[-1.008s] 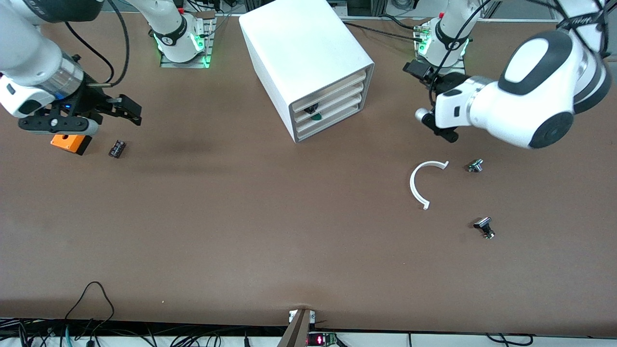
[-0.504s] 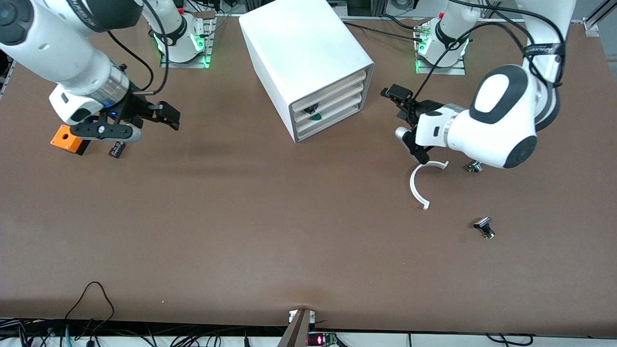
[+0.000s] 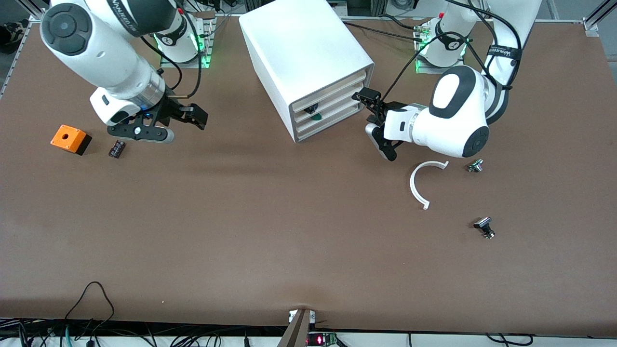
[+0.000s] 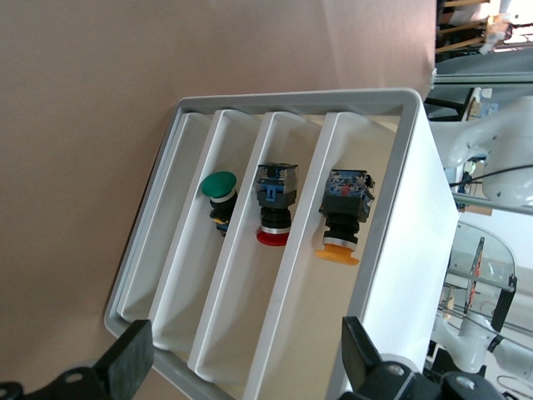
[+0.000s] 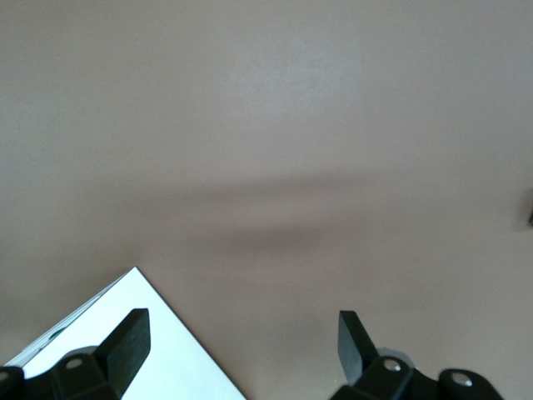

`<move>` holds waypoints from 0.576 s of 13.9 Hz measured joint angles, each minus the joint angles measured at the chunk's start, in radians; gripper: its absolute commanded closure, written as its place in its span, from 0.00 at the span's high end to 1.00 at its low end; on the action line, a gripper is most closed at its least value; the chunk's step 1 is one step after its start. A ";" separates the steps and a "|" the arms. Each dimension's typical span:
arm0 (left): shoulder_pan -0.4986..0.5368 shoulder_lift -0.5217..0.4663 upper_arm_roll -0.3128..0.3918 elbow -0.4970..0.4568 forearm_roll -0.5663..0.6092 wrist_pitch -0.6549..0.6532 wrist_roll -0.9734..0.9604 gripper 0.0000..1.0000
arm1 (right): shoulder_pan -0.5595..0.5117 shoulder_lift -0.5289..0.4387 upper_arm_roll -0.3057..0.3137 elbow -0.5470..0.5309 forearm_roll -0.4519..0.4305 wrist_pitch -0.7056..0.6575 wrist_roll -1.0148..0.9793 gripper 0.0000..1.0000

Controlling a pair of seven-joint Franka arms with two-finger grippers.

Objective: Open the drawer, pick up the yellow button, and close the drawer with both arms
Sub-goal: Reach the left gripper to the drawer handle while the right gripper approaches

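The bench [image 3: 241, 217] carries a big white cabinet [image 3: 299, 53] at the middle of the edge where the robot bases stand, its four cream drawer fronts turned toward the left arm's end. The two arms come next in size. The left gripper [image 3: 373, 123] hangs just in front of those drawer fronts, jaws spread wide and holding nothing. The right gripper [image 3: 185, 123] hovers over bare bench between the cabinet and the right arm's end — jaws also wide apart and empty.

The drawer [image 3: 330, 91], the uppermost one, sits pushed in. In the left wrist view the button [image 4: 341, 221] with its orange-yellow cap lies inside that top drawer.

A white curved strip [image 3: 419, 185] lies toward the left arm's end; an orange cube [image 3: 70, 139] sits near the right arm's edge.
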 measured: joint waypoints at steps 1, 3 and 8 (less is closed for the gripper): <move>0.001 -0.005 0.000 -0.022 -0.007 0.013 0.029 0.96 | 0.011 0.000 0.000 0.000 0.000 -0.001 0.021 1.00; 0.002 -0.016 -0.002 -0.058 -0.015 0.038 0.062 0.90 | 0.030 0.000 0.000 0.001 0.000 -0.001 0.050 1.00; 0.000 -0.062 -0.120 -0.159 -0.015 0.201 0.070 0.72 | 0.087 0.001 0.001 0.006 0.000 -0.001 0.064 1.00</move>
